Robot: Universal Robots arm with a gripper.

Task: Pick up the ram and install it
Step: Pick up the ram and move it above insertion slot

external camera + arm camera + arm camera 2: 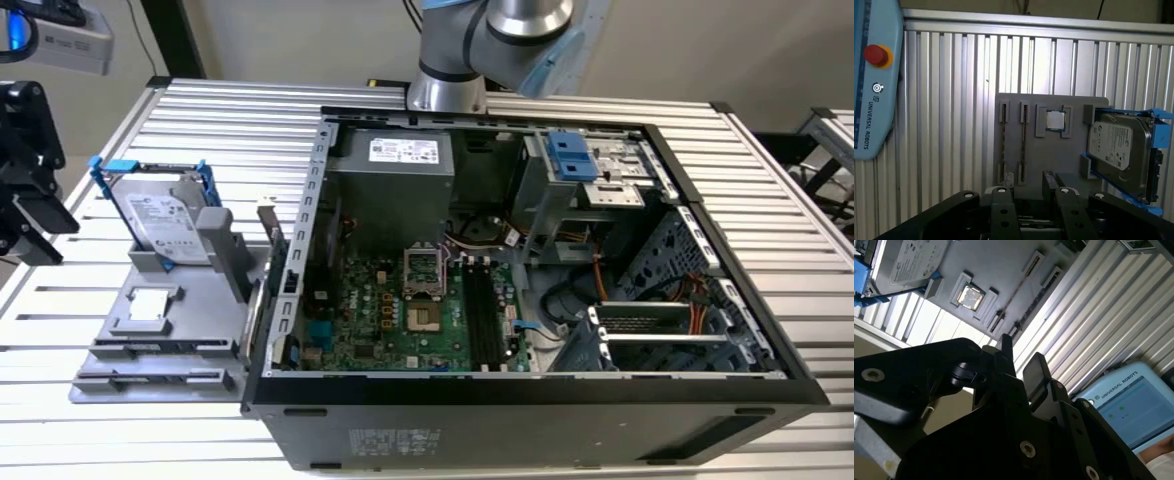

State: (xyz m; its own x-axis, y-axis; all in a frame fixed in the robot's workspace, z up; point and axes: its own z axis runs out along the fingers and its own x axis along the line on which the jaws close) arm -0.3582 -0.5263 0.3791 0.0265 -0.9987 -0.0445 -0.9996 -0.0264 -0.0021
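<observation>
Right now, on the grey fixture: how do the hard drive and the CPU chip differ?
The hard drive stands on edge, leaning, in a blue frame; the CPU chip lies flat in a square pocket. The hard drive is much larger and oblong; the CPU chip small and square. Both are silver and sit on the grey fixture.

Slatted table [200, 110] with open computer case [534, 425], perhaps plastic tray [147, 352]
</observation>
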